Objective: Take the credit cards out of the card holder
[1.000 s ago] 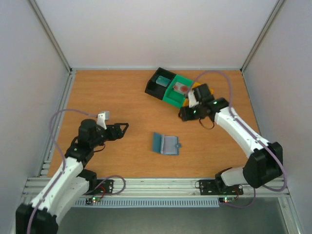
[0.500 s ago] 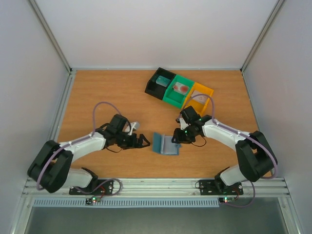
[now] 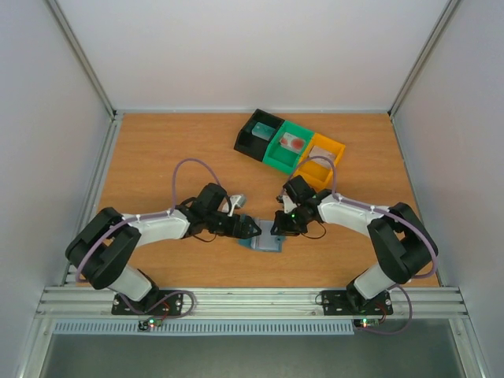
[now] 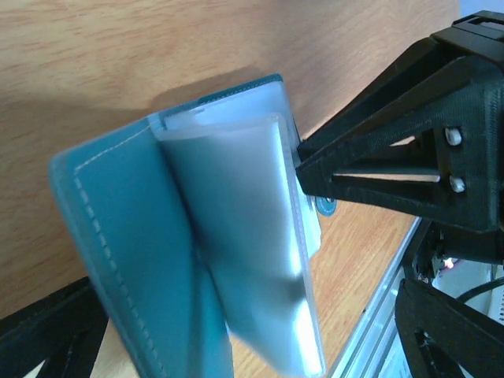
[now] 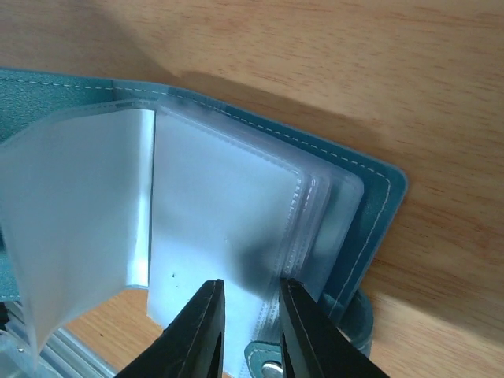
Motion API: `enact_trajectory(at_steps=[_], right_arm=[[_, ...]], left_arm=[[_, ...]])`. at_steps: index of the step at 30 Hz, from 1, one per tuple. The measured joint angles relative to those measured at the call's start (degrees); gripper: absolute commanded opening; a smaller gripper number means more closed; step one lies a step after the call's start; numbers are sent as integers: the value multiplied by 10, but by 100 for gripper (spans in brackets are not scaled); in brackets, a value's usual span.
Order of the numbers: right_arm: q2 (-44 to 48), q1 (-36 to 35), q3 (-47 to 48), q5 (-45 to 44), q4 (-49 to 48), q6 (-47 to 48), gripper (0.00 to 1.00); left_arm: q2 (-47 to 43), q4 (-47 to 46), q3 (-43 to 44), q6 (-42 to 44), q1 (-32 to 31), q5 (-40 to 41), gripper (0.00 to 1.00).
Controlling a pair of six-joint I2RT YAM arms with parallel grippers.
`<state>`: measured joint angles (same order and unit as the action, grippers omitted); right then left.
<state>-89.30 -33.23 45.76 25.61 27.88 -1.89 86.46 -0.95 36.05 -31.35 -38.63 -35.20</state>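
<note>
The card holder (image 3: 266, 241) lies open on the worktop (image 3: 157, 157), at the lower centre of the top view, between both arms. The left tool (image 3: 250, 229) is wide apart at its left side. The right tool (image 5: 250, 327) has its fingers close together over the clear sleeves, perhaps touching them. I cannot tell if it pinches.

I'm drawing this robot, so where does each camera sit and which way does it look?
Top external: high behind the bases, looking down at the table and card holder; left arm and right arm show.
Left wrist: on the left arm, facing the open card holder; its fingers show at the bottom.
Right wrist: on the right arm, looking down into the holder's clear pockets; its fingers show at the bottom.
Shared: all three see the card holder.
</note>
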Motion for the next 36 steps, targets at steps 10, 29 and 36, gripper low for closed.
enact_trajectory(at_steps=[10,29,36], right_arm=[[0,-4,0,36,-30,-17,17],[7,-6,0,58,-59,-32,12],[8,-6,0,31,-46,-31,13]], left_arm=[[14,-9,6,-10,-5,25,45],[12,5,6,-15,-6,69,0],[5,16,6,-17,-6,93,0]])
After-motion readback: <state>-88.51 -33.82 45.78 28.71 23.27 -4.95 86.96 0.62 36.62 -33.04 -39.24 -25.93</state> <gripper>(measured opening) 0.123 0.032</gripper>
